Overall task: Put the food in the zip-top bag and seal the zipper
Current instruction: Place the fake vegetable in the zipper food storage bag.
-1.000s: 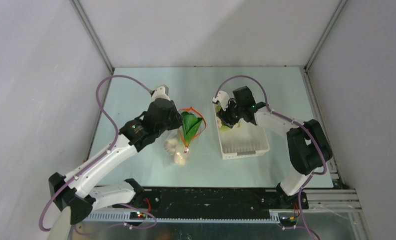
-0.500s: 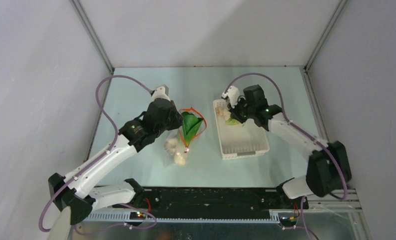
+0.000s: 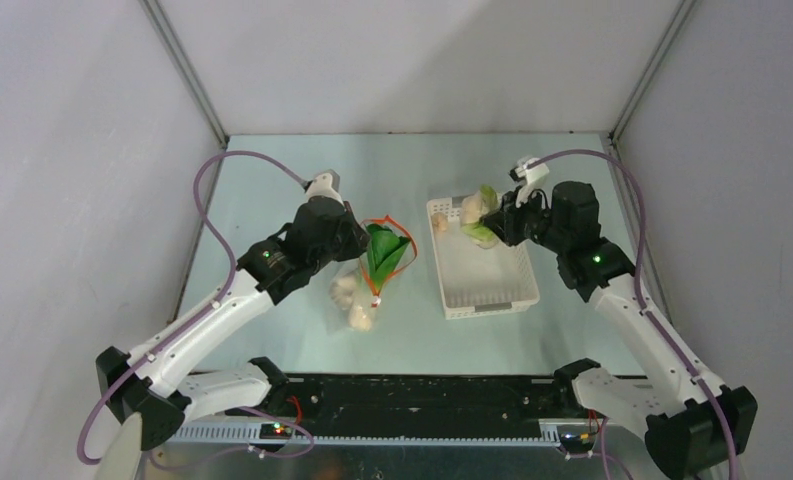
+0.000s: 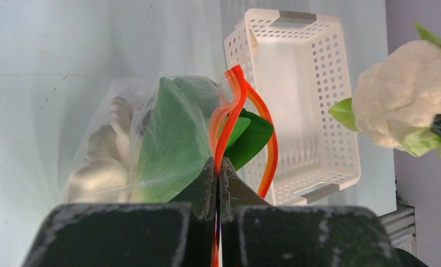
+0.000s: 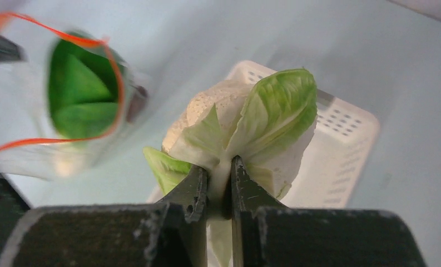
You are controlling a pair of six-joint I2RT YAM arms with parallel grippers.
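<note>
The clear zip-top bag (image 3: 364, 285) lies left of centre, its mouth held open as a loop by the red-orange zipper (image 3: 400, 238). My left gripper (image 3: 357, 240) is shut on the zipper strip (image 4: 233, 105). Inside the bag are the green bok choy (image 3: 382, 252) and pale lumps (image 3: 345, 290). My right gripper (image 3: 492, 222) is shut on a white, green-leaved cauliflower-like lump (image 3: 477, 213) and holds it in the air over the basket's far end. It also shows in the right wrist view (image 5: 251, 122) and the left wrist view (image 4: 404, 105). I see no brown ball.
A white perforated basket (image 3: 512, 292) stands right of the bag, with one small pale piece (image 3: 439, 222) at its far left corner. Grey walls close in the table at the back and on both sides.
My right arm has lifted the cauliflower-like lump out of the basket's far left corner and swung it up and to the right. The left arm and the bag have not moved.
</note>
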